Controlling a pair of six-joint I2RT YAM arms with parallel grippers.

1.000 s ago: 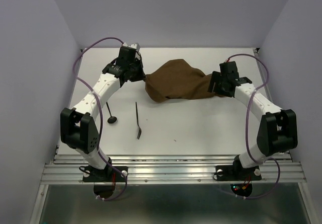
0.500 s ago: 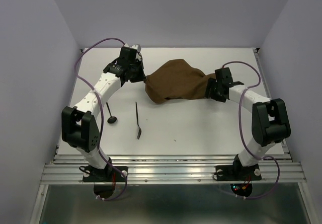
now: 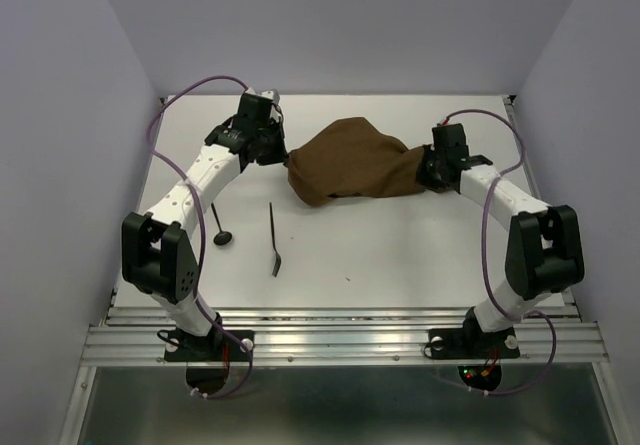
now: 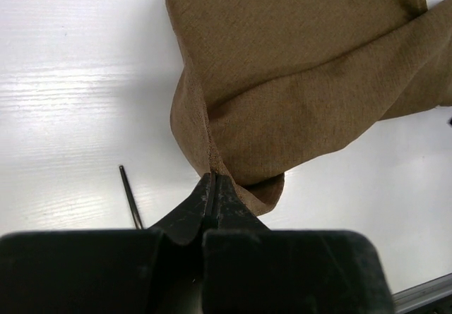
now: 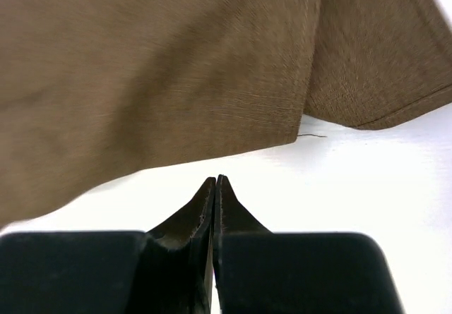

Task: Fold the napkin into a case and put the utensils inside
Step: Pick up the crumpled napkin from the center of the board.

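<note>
The dark brown napkin (image 3: 350, 160) lies as a loose, rumpled heap at the back middle of the table; no case is in view. My left gripper (image 3: 287, 155) is shut on the napkin's left corner, and its wrist view shows the hem of the napkin (image 4: 296, 81) pinched at the left gripper (image 4: 213, 178) tips. My right gripper (image 3: 424, 172) sits at the napkin's right end. In its wrist view the right gripper (image 5: 215, 180) is shut on nothing, with the napkin (image 5: 176, 67) edge just beyond its tips. Two utensils lie at front left: a round-headed utensil (image 3: 218, 223) and a slender utensil (image 3: 273, 237).
White table (image 3: 400, 245) with walls close on the left, right and back. A metal rail (image 3: 340, 340) runs along the near edge by the arm bases. A thin utensil handle (image 4: 131, 197) shows left of my left fingers.
My right gripper has gone from open to shut, closing on nothing, and its wrist has shifted slightly at the napkin's right end. The left gripper, napkin and utensils have not moved.
</note>
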